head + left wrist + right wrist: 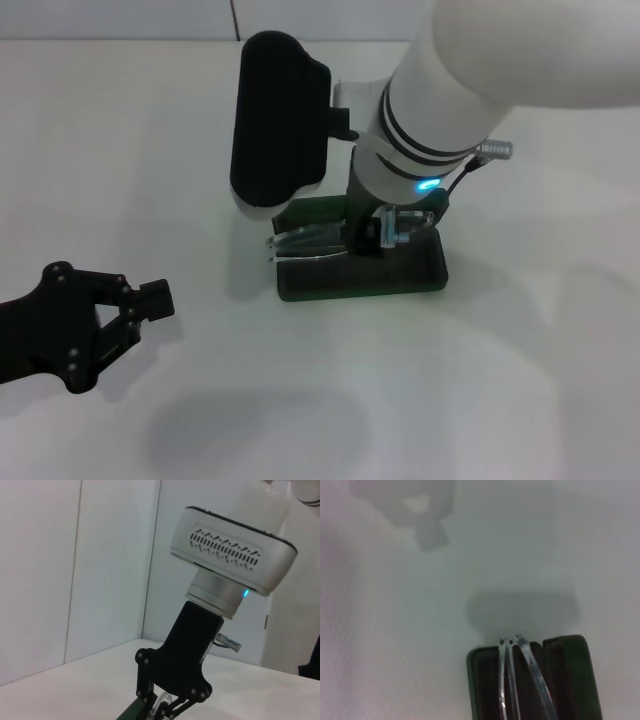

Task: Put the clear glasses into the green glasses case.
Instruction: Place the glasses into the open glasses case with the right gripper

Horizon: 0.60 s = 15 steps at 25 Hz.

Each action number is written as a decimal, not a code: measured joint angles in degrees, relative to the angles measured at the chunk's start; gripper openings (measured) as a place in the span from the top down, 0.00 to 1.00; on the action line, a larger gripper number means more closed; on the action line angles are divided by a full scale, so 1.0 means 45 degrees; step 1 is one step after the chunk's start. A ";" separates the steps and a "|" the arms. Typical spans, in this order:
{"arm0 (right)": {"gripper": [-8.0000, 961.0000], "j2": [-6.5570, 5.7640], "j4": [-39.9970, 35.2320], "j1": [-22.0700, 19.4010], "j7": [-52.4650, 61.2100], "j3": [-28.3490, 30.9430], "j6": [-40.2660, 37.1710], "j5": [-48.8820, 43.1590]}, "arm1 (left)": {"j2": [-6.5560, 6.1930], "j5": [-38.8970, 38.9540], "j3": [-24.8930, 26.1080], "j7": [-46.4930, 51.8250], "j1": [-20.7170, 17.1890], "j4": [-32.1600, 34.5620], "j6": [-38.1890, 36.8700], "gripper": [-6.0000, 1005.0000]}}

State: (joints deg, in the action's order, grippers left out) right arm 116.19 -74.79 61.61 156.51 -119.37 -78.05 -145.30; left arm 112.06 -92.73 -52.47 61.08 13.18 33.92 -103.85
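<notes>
Green glasses case (400, 275), lying open on the white desk (520, 380) near its middle, with the right gripper (385, 232) lowered over it and the clear glasses (305, 243) held at the case's mouth. From where I stand the jaws appear clamped on the glasses, about midway along the frame. The left gripper (140, 305) rests toward the desk's left edge, jaws nearly closed, idle.

Orientation: the glasses' long axis runs roughly along the case's long axis, side to side across the desk. 1 end overhangs the case's left end slightly. In the right wrist view the 2 thin clear arms (520, 680) lie folded over the dark lining, reaching to the case's end wall.

Step in hand, as I judge it: seating the glasses. To do it well, shift them slightly rightward so no end overhangs, keep them level and parallel to the case walls, lower until they rest on the lining, then release.
</notes>
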 joint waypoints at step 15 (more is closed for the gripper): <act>0.85 -0.0001 0.0942 0.0729 0.1305 -0.0724 -0.0121 0.0173 | -0.0058 -0.0279 -0.0074 -0.0021 0.0282 0.0033 -0.0013 0.94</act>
State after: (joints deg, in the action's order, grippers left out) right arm 116.19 -70.55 64.89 162.38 -122.63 -78.59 -144.52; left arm 111.79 -93.99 -52.81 60.99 14.45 34.07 -103.91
